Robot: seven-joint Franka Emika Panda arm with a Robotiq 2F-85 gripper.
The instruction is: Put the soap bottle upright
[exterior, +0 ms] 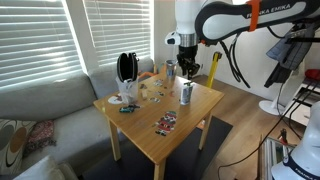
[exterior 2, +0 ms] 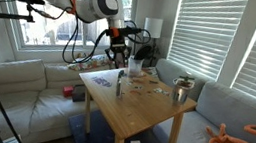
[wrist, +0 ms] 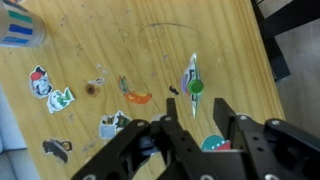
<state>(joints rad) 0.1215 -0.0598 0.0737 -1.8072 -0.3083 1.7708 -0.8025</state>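
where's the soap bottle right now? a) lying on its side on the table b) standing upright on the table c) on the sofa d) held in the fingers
b: in both exterior views the soap bottle stands upright on the table, and in the wrist view the fingers are spread and hold nothing.

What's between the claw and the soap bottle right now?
Nothing I can see. In an exterior view the claw hangs above the upright soap bottle, with only bare table showing behind the gap.
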